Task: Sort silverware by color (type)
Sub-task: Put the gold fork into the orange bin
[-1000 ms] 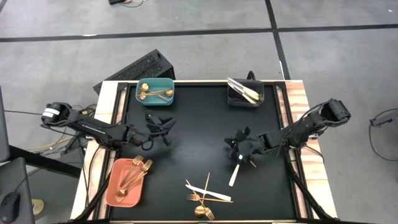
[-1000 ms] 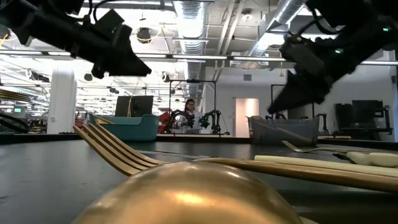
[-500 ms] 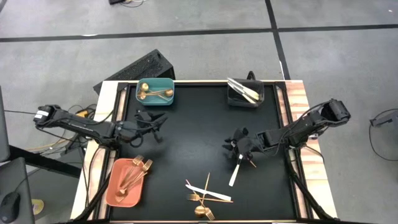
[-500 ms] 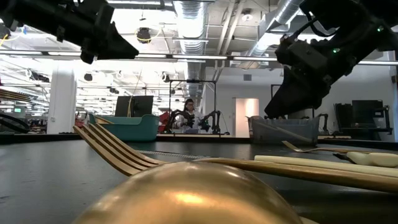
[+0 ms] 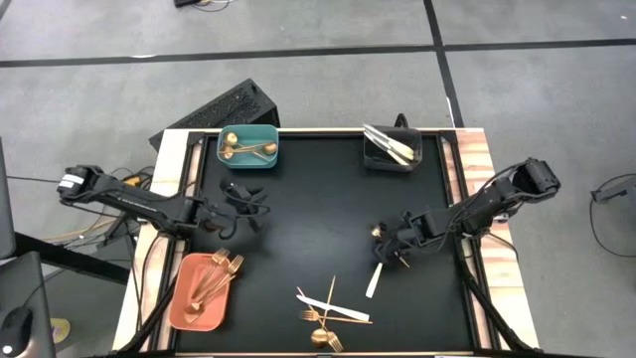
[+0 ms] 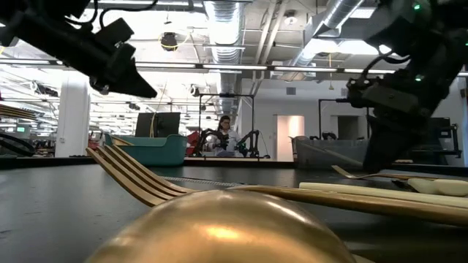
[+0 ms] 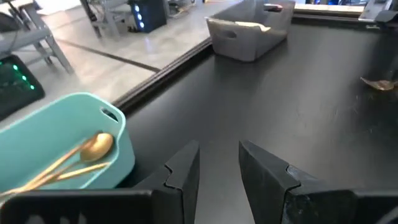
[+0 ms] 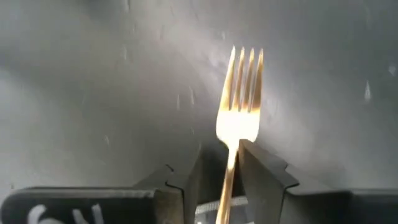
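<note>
While my right gripper (image 8: 219, 177) hangs low over the black mat (image 5: 318, 199), its fingers stand open around the handle of a gold fork (image 8: 239, 106), tines pointing ahead; farther off, my left gripper (image 7: 217, 168) stands slightly parted, empty, beside the teal bin (image 7: 62, 146).

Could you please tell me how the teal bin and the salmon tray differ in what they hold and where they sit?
The teal bin sits at the table's far edge and holds gold spoons; the salmon tray sits at the near left corner and holds gold forks. The teal bin looks smaller and deeper, the salmon tray longer and flatter. Both hold only gold pieces.
</note>
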Action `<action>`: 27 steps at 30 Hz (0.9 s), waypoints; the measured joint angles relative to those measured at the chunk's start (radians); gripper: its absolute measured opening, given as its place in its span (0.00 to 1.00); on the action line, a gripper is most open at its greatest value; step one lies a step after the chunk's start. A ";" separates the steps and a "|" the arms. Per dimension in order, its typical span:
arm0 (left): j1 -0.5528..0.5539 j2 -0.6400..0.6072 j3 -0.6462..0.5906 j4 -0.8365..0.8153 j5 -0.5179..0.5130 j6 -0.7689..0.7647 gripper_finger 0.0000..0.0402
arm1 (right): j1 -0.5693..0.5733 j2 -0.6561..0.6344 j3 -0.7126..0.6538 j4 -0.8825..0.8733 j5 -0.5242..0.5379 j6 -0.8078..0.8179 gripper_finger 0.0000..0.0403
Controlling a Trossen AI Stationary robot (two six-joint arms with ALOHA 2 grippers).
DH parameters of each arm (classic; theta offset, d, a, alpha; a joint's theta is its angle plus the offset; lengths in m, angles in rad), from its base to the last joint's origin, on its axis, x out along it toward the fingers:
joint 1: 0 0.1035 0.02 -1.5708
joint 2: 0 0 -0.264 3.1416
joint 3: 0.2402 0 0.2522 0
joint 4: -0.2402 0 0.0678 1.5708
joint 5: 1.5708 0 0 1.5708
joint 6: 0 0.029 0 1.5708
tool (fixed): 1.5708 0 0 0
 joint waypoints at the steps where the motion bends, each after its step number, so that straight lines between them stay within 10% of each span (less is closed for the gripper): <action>1: 0.000 0.015 0.000 0.005 0.000 -0.012 0.25 | 0.011 0.000 0.000 -0.013 0.000 0.013 0.32; 13: 0.000 0.159 0.000 0.035 -0.001 -0.081 0.25 | 0.052 0.010 0.001 -0.104 0.030 0.034 0.31; 27: 0.000 0.166 0.000 0.118 0.037 -0.136 0.25 | 0.078 0.127 0.065 -0.073 0.204 0.046 0.06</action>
